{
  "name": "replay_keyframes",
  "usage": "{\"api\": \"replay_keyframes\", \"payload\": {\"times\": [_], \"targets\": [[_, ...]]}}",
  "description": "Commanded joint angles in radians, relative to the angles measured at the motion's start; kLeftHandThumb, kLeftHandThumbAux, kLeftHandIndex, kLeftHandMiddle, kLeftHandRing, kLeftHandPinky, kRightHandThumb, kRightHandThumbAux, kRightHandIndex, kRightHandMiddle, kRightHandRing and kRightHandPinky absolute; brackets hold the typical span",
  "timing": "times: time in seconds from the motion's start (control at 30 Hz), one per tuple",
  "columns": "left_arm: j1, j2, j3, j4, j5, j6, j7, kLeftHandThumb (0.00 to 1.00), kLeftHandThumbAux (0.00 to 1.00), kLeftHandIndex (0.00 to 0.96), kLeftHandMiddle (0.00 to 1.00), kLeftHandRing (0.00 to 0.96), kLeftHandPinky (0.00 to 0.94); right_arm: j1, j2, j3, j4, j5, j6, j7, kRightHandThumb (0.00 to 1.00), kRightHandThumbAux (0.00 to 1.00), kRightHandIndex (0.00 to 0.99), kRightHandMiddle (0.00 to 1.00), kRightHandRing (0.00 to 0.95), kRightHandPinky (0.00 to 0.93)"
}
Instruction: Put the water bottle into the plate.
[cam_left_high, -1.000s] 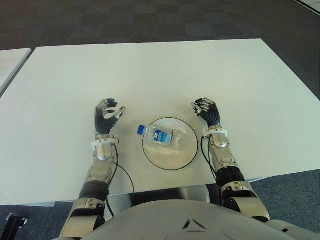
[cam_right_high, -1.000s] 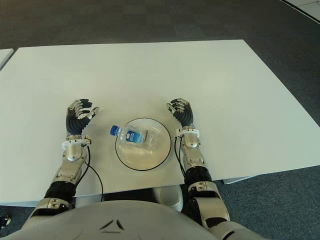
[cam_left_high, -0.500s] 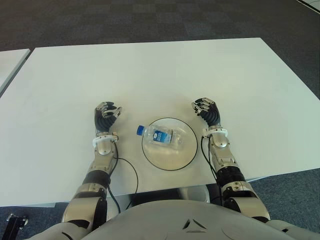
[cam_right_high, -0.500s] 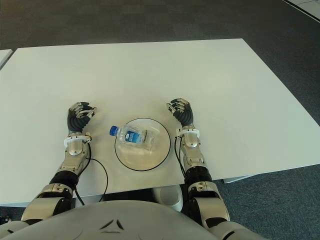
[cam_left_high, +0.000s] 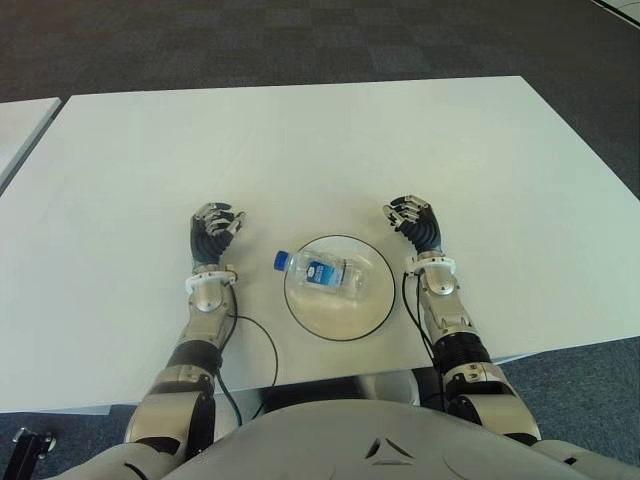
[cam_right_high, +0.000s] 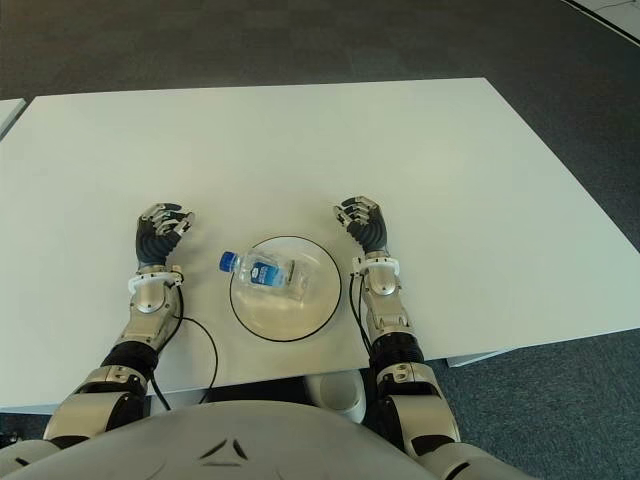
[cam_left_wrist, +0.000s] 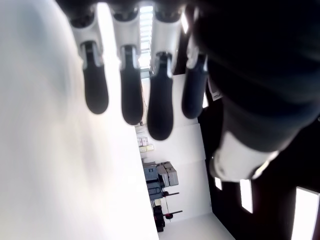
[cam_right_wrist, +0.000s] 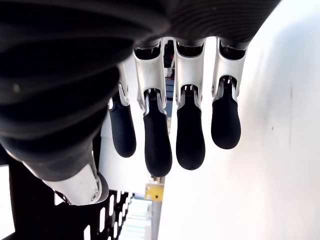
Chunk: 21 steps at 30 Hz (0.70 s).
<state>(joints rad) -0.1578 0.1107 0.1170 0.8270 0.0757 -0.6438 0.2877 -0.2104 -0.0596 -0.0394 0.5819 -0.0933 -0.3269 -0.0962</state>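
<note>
- On the white rectangular table (cam_left_high: 330, 140), left of the plate: left robot hand (cam_left_high: 212, 233), fingers (cam_left_wrist: 160, 100) loosely curled, gripping nothing.
- Just right of that hand: clear plastic water bottle with blue cap and blue label (cam_left_high: 322, 272), lying on its side, body inside the round clear glass plate (cam_left_high: 345, 322), capped neck poking out over the left rim.
- Right of the plate, near its rim: right robot hand (cam_left_high: 414, 226), fingers (cam_right_wrist: 190, 135) relaxed and slightly bent, empty.
</note>
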Motion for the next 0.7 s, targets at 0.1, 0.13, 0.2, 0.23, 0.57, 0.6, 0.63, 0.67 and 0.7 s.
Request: {"api": "replay_keyframes", "payload": {"times": [0.1,0.13,0.2,0.23,0.57,0.6,0.63,0.67,0.7], "targets": [[0.046,-0.02,-0.005,0.012,-0.005,0.028,-0.025,0.701,0.716,0.433,0.636,0.623,0.6,0.0,0.005,0.001,0.014,0.008,-0.003,0.004,0.705,0.729,0.433,0.608,0.627,0.648],[0.051,-0.022,-0.008,0.002,-0.001,0.029,-0.024,0.702,0.716,0.433,0.636,0.622,0.597,0.0,0.006,0.001,0.015,0.008,-0.003,0.004,0.705,0.729,0.433,0.608,0.627,0.647],[0.054,-0.021,-0.012,-0.006,0.003,0.035,-0.027,0.703,0.716,0.433,0.636,0.617,0.587,-0.001,0.006,0.001,0.017,0.007,-0.002,0.002,0.705,0.729,0.433,0.607,0.626,0.645],[0.054,-0.018,-0.013,-0.006,0.003,0.039,-0.031,0.704,0.716,0.433,0.631,0.612,0.578,-0.001,0.007,0.002,0.017,0.006,-0.001,0.001,0.705,0.729,0.433,0.607,0.626,0.648],[0.08,-0.014,-0.032,-0.071,-0.005,0.078,-0.095,0.706,0.714,0.434,0.613,0.59,0.563,-0.002,0.012,0.006,0.017,0.0,0.009,-0.005,0.706,0.729,0.434,0.61,0.626,0.644],[0.082,-0.014,-0.032,-0.076,-0.006,0.08,-0.1,0.706,0.714,0.434,0.613,0.59,0.564,-0.001,0.013,0.007,0.017,-0.001,0.01,-0.006,0.706,0.729,0.434,0.61,0.626,0.643],[0.084,-0.014,-0.031,-0.08,-0.006,0.082,-0.105,0.706,0.714,0.434,0.614,0.591,0.566,-0.001,0.013,0.007,0.016,-0.001,0.01,-0.006,0.706,0.729,0.434,0.61,0.625,0.643],[0.086,-0.013,-0.031,-0.084,-0.007,0.084,-0.11,0.706,0.714,0.434,0.614,0.591,0.568,-0.001,0.015,0.008,0.016,-0.003,0.012,-0.009,0.706,0.729,0.433,0.61,0.625,0.643],[0.088,-0.013,-0.031,-0.088,-0.007,0.086,-0.115,0.705,0.714,0.434,0.615,0.591,0.569,0.0,0.016,0.009,0.015,-0.005,0.013,-0.011,0.706,0.729,0.433,0.61,0.624,0.644]]}}
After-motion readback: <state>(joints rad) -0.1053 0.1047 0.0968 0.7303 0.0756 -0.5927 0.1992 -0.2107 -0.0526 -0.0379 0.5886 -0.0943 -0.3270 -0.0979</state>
